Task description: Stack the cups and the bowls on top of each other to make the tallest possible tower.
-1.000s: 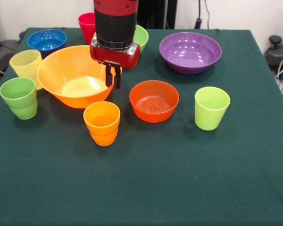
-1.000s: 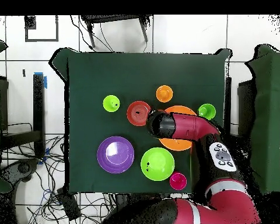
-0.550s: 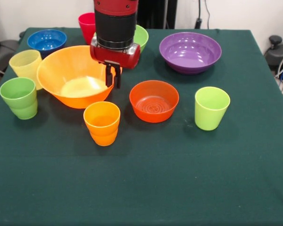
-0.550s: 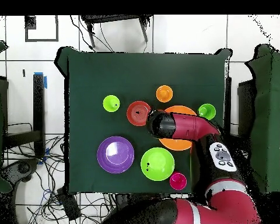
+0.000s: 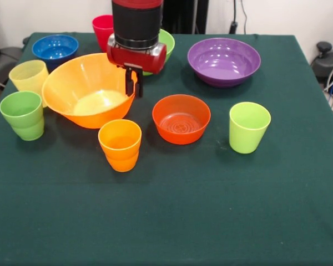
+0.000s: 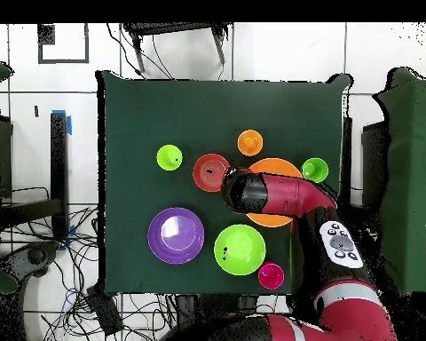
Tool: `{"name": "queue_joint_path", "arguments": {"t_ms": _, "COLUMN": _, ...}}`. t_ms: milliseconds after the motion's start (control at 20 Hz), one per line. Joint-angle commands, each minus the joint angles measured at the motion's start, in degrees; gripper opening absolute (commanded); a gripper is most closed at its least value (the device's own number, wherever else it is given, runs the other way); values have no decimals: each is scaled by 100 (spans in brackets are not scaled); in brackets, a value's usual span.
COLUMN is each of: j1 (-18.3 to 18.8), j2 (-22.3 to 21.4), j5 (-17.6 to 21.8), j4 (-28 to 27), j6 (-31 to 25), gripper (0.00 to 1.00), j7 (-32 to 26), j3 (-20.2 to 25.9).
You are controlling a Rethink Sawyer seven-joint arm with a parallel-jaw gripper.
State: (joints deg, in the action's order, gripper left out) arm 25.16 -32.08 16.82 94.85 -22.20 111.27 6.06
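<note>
**Ana:** Orange bowl (image 5: 89, 91), the largest one, sits tilted, its rim on the gripper's side raised. The gripper (image 5: 133, 83) has its fingers closed narrow over that rim, so the robot looks to be gripping the bowl by its edge.

**Ben:** Which step does that make it?

**Ana:** Likely the first pick, with the widest bowl taken up as a base or moved to a better spot. Nothing is stacked yet: the purple bowl (image 5: 224, 61), the red-orange bowl (image 5: 181, 118), the blue bowl (image 5: 55, 47) and the green bowl (image 5: 165, 41) each rest alone on the table (image 5: 211, 210).

**Ben:** And the cups?

**Ana:** Scattered too. The orange cup (image 5: 120, 145) stands just in front of the big bowl, the green cup (image 5: 22, 114) and yellow cup (image 5: 30, 76) beside it, the lime cup (image 5: 249, 127) well apart, the red cup (image 5: 102, 30) behind.

**Ben:** What does the next move call for?

**Ana:** A steady carry. A rim pinch on a wide bowl lets it swing, and the yellow cup stands so close to it that it could be knocked.
</note>
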Motion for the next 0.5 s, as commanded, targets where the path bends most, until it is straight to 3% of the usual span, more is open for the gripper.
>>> {"name": "queue_joint_path", "arguments": {"t_ms": 50, "j1": 6, "j2": -240, "j5": -55, "j4": 424, "j6": -758, "gripper": 0, "j7": -211, "j3": 632}}
{"name": "queue_joint_path", "arguments": {"t_ms": 500, "j1": -17, "j2": -611, "j5": -160, "j4": 658, "j6": -1114, "gripper": 0, "j7": -135, "j3": 649}}
